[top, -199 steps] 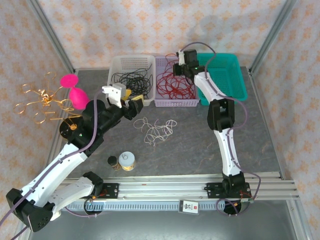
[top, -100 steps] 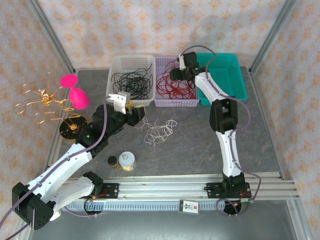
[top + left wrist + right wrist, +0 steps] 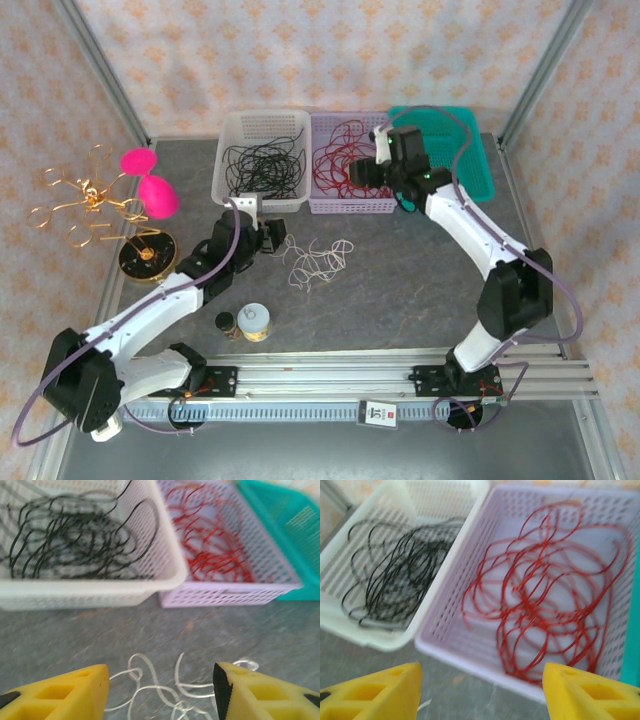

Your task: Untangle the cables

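Gray tabletop (image 3: 420,280) is bearing the off-white cable (image 3: 315,262), lying just ahead of the left gripper (image 3: 160,690), which is hovering w/ jaws apart, empty. Right gripper (image 3: 480,685) is hanging w/ jaws apart, empty; red cable (image 3: 550,595) in lilac basket (image 3: 355,205) ahead, black cable (image 3: 395,575) front-left in white basket (image 3: 265,122).

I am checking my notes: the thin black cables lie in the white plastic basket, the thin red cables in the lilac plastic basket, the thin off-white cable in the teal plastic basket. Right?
Not the last part: the thin off-white cable lies on the grey table, in front of the white plastic basket and the lilac plastic basket, as the top external view shows. The rest is right.
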Controlling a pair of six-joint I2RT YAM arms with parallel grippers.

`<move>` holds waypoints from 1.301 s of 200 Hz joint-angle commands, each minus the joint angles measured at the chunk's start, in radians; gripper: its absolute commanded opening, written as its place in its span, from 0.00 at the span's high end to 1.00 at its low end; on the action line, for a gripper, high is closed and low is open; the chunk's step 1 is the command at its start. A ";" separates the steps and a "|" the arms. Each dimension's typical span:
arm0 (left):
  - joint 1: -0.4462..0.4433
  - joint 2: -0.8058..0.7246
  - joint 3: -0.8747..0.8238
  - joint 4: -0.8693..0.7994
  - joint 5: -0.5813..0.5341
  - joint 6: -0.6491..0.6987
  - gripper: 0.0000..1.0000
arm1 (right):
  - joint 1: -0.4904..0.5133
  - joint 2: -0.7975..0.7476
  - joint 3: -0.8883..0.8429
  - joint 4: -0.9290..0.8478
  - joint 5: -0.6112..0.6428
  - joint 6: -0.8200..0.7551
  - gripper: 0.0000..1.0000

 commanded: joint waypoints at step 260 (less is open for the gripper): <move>0.087 0.337 0.089 -0.124 0.040 0.123 0.46 | 0.044 -0.307 -0.519 0.230 0.003 0.160 0.38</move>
